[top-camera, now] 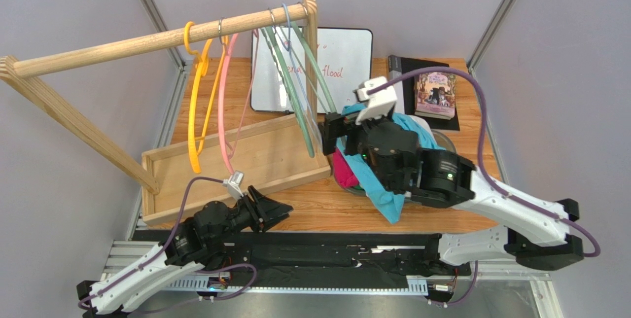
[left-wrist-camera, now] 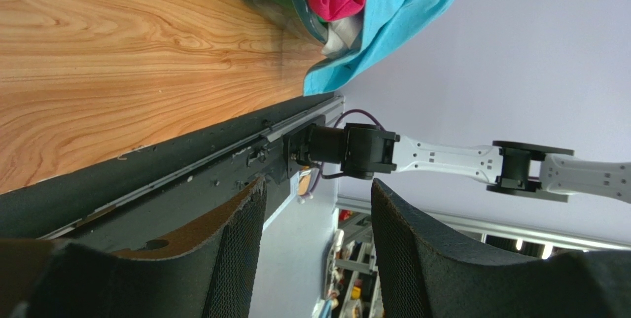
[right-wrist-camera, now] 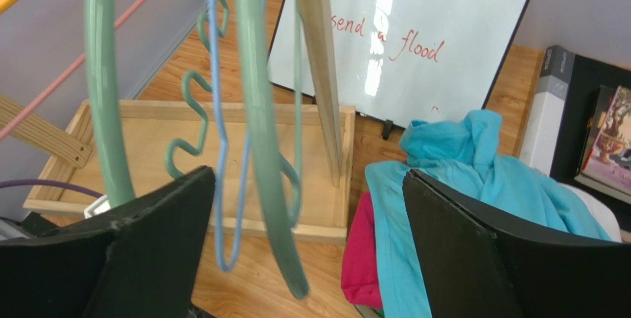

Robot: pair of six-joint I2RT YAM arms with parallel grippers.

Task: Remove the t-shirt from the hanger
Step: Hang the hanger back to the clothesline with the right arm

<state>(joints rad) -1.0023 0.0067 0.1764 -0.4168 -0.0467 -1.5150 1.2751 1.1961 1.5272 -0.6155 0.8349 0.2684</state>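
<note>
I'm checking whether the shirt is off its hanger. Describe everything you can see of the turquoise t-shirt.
The turquoise t-shirt looks like soft plain cloth, crumpled, on no hanger. It lies heaped on other clothes in a round container on the table, against a magenta garment. One end droops over the rim toward the table's near edge. From above, the right arm hides its middle.

Whiteboard [top-camera: 344,52] and book [top-camera: 435,95] sit beyond the wooden tray [top-camera: 274,159].

One yellow hanger [top-camera: 193,133], one pink hanger [top-camera: 220,122], one whiteboard [top-camera: 348,55], one teal t-shirt [top-camera: 390,203], one wooden rack [top-camera: 111,46].
</note>
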